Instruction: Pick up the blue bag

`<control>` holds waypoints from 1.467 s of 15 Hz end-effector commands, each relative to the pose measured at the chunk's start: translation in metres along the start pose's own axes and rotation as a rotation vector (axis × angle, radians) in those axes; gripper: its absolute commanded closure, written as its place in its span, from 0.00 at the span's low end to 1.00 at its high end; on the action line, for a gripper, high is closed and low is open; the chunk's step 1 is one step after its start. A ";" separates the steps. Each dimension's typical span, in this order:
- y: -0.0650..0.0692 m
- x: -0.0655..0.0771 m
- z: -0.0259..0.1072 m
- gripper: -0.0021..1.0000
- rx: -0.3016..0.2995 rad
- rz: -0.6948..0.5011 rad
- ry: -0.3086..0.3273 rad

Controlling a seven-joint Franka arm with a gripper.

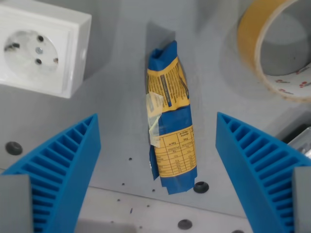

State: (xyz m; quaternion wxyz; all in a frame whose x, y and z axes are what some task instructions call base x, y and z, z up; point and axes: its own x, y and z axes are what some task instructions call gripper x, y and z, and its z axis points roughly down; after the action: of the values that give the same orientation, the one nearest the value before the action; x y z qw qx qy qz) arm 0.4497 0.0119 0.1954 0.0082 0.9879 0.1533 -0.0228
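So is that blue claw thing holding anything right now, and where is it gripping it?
Nothing is held. The gripper is open, its fingers apart on either side of the blue bag, which lies on the table untouched.

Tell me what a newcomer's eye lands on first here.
The blue and yellow bag lies lengthwise at centre on the grey table, framed by the open gripper and its ribbed blue fingers. A white wall socket sits upper left, a roll of tape upper right.
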 end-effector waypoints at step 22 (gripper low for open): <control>-0.007 -0.053 0.037 0.00 -0.083 -0.183 0.140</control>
State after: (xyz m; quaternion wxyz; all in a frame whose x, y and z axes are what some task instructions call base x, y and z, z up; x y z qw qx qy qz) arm 0.4107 0.0054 0.1534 0.0088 0.9741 0.2250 -0.0213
